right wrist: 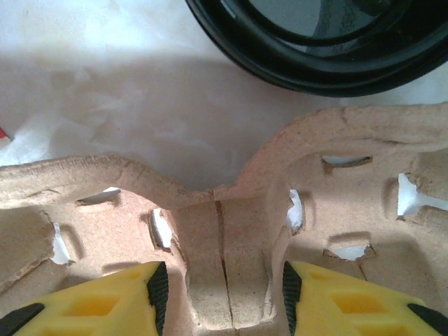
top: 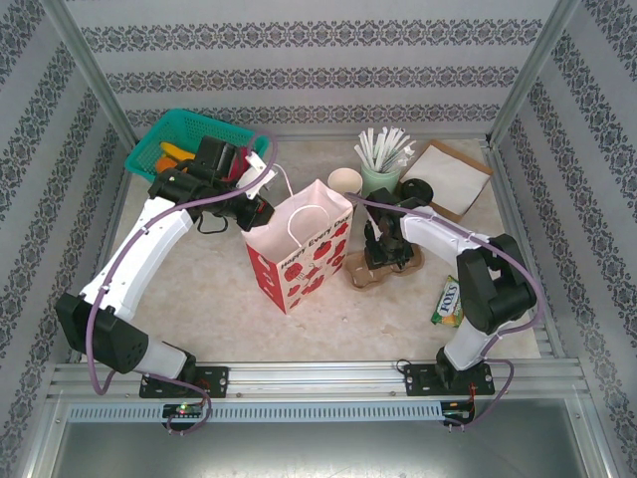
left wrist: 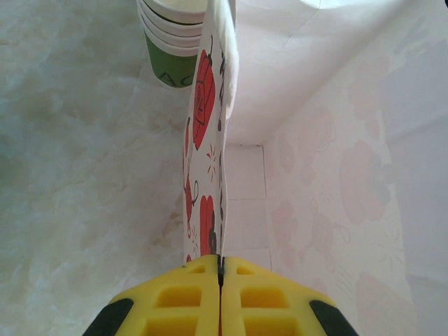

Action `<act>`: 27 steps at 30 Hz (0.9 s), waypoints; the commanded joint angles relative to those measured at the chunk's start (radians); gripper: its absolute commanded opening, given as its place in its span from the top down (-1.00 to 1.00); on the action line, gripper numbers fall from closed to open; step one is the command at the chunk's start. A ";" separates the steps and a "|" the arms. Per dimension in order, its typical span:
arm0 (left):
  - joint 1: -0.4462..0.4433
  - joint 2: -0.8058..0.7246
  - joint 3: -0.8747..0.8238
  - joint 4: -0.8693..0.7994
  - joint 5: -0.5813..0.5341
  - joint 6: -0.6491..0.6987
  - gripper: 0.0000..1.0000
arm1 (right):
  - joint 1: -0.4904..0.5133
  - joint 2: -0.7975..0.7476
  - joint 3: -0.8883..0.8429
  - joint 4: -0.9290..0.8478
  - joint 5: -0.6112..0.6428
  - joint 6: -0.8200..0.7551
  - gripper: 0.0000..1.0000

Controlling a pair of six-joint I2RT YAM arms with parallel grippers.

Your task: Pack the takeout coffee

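The brown pulp carrier tray (top: 390, 269) lies right of the strawberry-print paper bag (top: 299, 249). My right gripper (top: 376, 244) is down over it. In the right wrist view the gripper (right wrist: 220, 294) is open, its pads on either side of the carrier tray's (right wrist: 224, 245) central ridge with narrow gaps. A green paper cup (top: 345, 181) with stacked white rims stands behind the bag, and the same cup (left wrist: 171, 63) appears past the bag's edge. My left gripper (top: 261, 194) holds the bag's top rim; up close the gripper (left wrist: 221, 262) is shut on the bag's wall (left wrist: 206, 175).
A mint cup of white straws (top: 380, 164), black lids (top: 416, 189) and a brown paper stack (top: 453, 177) sit behind the tray. One black lid (right wrist: 315, 42) lies just beyond the carrier. A green basket (top: 194, 139) is at back left, a candy packet (top: 448, 302) at right.
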 commanded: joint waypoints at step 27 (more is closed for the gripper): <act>0.012 -0.050 -0.029 0.010 0.034 0.004 0.97 | -0.091 -0.141 0.036 -0.180 0.034 -0.019 1.00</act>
